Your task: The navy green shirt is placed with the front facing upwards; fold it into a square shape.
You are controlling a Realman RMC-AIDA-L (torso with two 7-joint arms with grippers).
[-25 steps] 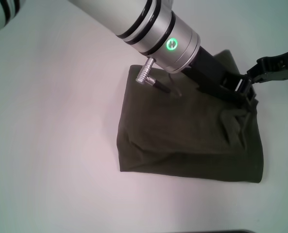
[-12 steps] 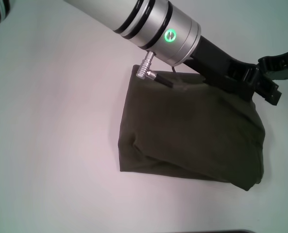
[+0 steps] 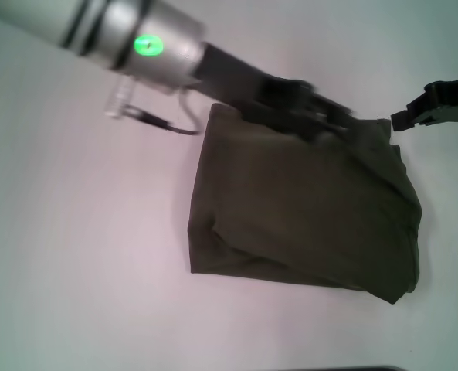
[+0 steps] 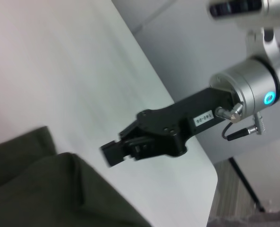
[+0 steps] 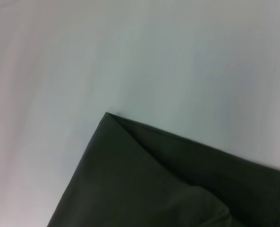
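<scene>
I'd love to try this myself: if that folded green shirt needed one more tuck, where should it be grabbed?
Probably the puffy near right corner of the navy green shirt, coming from the right side: the layers bulge up there, giving a gripper an edge, while the left part lies flatter on the table.

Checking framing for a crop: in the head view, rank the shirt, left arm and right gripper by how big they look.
1. Shirt, largest.
2. Left arm; it sits nearer the camera, so its look is inflated.
3. Right gripper, smallest, cut off by the frame edge.

I see the folded shirt [image 3: 306, 212] on the table [image 3: 82, 255], left gripper [image 3: 321, 120] over its far edge, right gripper [image 3: 402, 118] just beyond its far right corner.
</scene>
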